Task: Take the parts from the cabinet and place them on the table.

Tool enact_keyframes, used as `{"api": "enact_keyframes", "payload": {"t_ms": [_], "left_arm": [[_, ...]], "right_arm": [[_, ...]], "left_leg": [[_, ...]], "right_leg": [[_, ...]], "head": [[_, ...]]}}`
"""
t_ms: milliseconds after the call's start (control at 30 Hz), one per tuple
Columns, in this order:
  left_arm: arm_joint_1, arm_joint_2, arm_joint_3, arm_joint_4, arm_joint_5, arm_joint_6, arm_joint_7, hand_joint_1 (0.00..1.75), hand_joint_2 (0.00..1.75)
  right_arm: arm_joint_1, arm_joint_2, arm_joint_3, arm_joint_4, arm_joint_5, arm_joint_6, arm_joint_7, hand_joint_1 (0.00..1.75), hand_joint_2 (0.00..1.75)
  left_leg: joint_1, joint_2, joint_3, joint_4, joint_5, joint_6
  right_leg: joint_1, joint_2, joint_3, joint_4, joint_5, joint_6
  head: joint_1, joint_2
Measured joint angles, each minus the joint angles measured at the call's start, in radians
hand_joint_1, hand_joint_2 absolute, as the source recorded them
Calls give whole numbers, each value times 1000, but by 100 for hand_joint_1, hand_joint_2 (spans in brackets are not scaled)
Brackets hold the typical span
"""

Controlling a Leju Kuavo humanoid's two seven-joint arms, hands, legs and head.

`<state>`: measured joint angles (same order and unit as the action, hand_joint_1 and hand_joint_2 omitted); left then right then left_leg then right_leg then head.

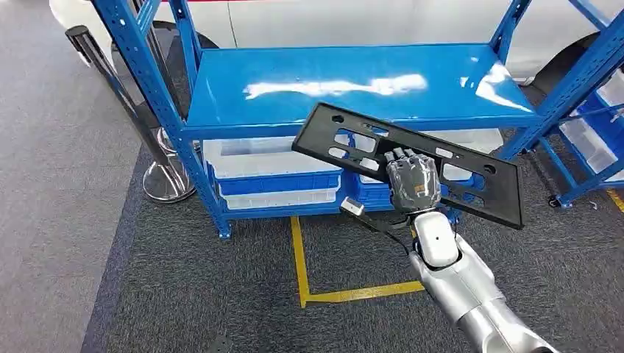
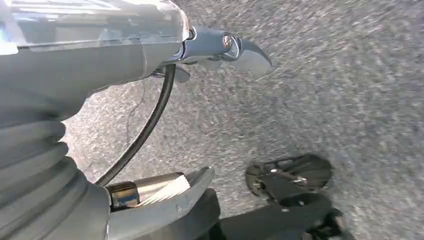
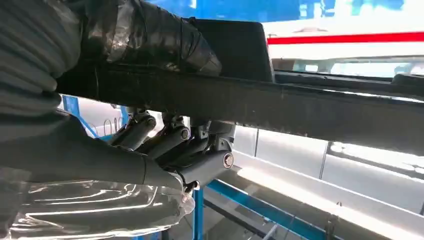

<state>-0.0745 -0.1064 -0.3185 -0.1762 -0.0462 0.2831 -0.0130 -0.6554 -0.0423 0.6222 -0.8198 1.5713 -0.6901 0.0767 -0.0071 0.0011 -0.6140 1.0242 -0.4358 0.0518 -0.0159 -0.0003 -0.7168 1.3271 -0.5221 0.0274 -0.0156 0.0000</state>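
Observation:
A long black flat part (image 1: 316,132) with several cut-outs hangs tilted in the air in front of the blue cabinet's shelf (image 1: 353,81). My right hand (image 1: 413,182) grips it near the middle of its near edge. In the right wrist view the part (image 3: 300,105) runs across the picture as a dark bar. There my right hand (image 3: 150,150) has its thumb on one face and its fingers curled under the other. My left hand (image 2: 125,55) hangs over grey carpet with thumb and fingers apart and nothing between them.
The blue shelf top is bare and glossy. Beneath it stand white and blue bins (image 1: 257,158). A metal stanchion (image 1: 165,180) stands left of the cabinet, and another blue rack (image 1: 589,110) at the right. Yellow tape (image 1: 298,257) marks the carpet.

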Motion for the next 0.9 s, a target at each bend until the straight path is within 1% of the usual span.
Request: {"api": "enact_keyframes", "payload": {"t_ms": [33,67,100,133,167,200,233,267,300,333,367,400,433,467,500,533,567,600,633,667,700,733,767,800,833,867,900], "left_arm": [[1,0,0,0,0,0,0,0,175],[0,0,0,0,0,0,0,0,175],[0,-4,0,0,0,0,-1,0,175],[-1,-3,0,0,0,0,-1,0,175],[-1,-3,1,0,0,1,-2,0,175],[-1,-3,1,0,0,0,-2,0,175],[0,-4,2,0,0,0,-2,0,175],[0,-3,3,0,0,1,-2,0,175],[1,-3,3,0,0,1,-2,0,175],[2,-3,4,0,0,1,-1,0,175],[1,-3,4,0,0,1,-1,0,175],[0,-3,5,0,0,1,-1,0,175],[0,-2,5,0,0,1,-1,0,175],[0,-2,5,0,0,1,-1,0,175],[0,-2,5,0,0,1,-1,0,175],[0,-1,5,0,0,1,-1,0,175],[-1,0,5,0,0,1,-1,0,175],[-3,0,5,0,0,1,-1,0,175],[-4,0,5,0,0,1,-1,0,175],[-4,0,5,0,0,2,-1,0,175],[-4,0,6,0,1,2,-1,0,175],[-3,0,6,0,2,2,0,0,175],[-1,0,7,0,2,2,0,0,175],[-3,0,7,0,2,2,0,0,175],[-4,0,7,0,3,2,0,0,175],[-4,0,7,0,3,2,0,0,175],[-4,0,8,0,4,2,0,0,175]], "right_arm": [[0,0,-2,0,0,0,0,175,175],[-2,2,-4,0,0,0,0,175,175],[-5,3,-7,0,0,0,0,175,175],[-7,5,-8,0,0,-1,0,175,175],[-8,6,-10,-1,0,-1,2,175,175],[-10,6,-11,-1,0,-1,2,175,175],[-10,8,-12,-1,0,-1,2,175,175],[-10,12,-12,0,0,-1,1,175,175],[-12,12,-14,0,0,-1,1,175,175],[-14,14,-15,0,0,-1,1,175,175],[-14,17,-16,0,0,-1,0,175,175],[-13,18,-17,1,0,-1,0,175,175],[-13,18,-17,2,0,-1,0,175,175],[-12,19,-17,2,0,-1,-1,175,175],[-10,19,-17,2,0,-1,-2,175,175],[-10,19,-17,2,0,-1,-2,175,175],[-11,19,-18,2,0,-1,-2,175,175],[-11,19,-20,2,0,-1,-2,175,175],[-12,19,-23,2,0,-1,-2,175,175],[-10,19,-24,2,0,-1,-2,175,175],[-11,19,-24,2,0,-1,-2,175,175],[-11,19,-25,2,0,-1,-3,175,175],[-11,19,-26,3,0,-1,-5,175,175],[-11,19,-28,5,0,-1,-5,175,175],[-11,19,-32,5,0,-1,-8,175,175],[-12,19,-34,5,0,-1,-8,175,175],[-12,19,-36,5,0,-1,-10,175,175]], "left_leg": [[-3,-1,-11,2,8,-1],[-5,-2,-19,4,15,-1],[-5,-2,-26,5,21,-5],[-8,-1,-29,7,28,-10],[-4,0,-31,0,41,-17],[1,0,-32,-5,52,-24],[0,-1,-32,-10,61,-29],[-2,-2,-39,-7,50,-35],[-1,-4,-53,16,6,-41],[2,-4,-69,67,-51,-47],[8,-4,-86,140,-110,-54],[12,-4,-104,214,-149,-60],[16,-4,-115,273,-160,-65],[20,-3,-110,301,-138,-70],[22,-3,-86,287,-96,-74],[25,-3,-41,233,-51,-79],[29,-3,14,160,-33,-83],[32,-4,67,81,-57,-86],[21,-7,114,5,-92,-82],[19,-10,109,3,-97,-62],[18,-10,101,1,-92,-60],[14,-10,98,6,-86,-50],[21,-7,89,-2,-71,-33],[22,-2,77,-2,-59,-21],[21,-2,63,-2,-47,-12],[20,-1,50,-2,-36,-8],[19,0,36,-1,-25,-5]], "right_leg": [[4,0,47,-58,32,-8],[12,1,113,-146,45,-22],[20,1,176,-240,13,-41],[20,-1,212,-309,-8,-43],[25,1,209,-310,-3,-41],[29,1,204,-311,7,-46],[29,0,203,-321,17,-51],[12,-9,201,-339,35,-56],[13,-11,190,-342,47,-65],[12,-12,176,-341,58,-69],[12,-12,161,-339,68,-68],[11,-12,146,-335,78,-68],[10,-12,129,-331,87,-65],[8,-12,111,-325,97,-62],[4,-12,92,-318,106,-57],[0,-12,72,-308,114,-51],[-4,-12,55,-297,119,-44],[-4,-12,44,-285,123,-38],[-3,-11,32,-275,128,-30],[-2,-12,30,-278,138,-23],[-1,-12,29,-278,147,-18],[-3,-12,27,-283,159,-11],[-5,-10,20,-284,159,-3],[-8,-7,8,-267,122,0],[-8,-7,-9,-221,58,1],[-8,-6,-26,-154,-3,3],[-7,-5,-42,-80,-48,5]], "head": [[0,0],[0,0],[-1,0],[-2,0],[-1,0],[0,0],[0,0],[0,0],[-1,0],[-3,0],[-2,0],[-2,0],[-2,0],[-3,0],[-2,0],[-3,0],[-3,0],[-5,0],[-5,0],[-4,0],[-3,0],[-4,0],[-3,0],[-3,0],[-2,0],[-2,0],[-2,0]]}}
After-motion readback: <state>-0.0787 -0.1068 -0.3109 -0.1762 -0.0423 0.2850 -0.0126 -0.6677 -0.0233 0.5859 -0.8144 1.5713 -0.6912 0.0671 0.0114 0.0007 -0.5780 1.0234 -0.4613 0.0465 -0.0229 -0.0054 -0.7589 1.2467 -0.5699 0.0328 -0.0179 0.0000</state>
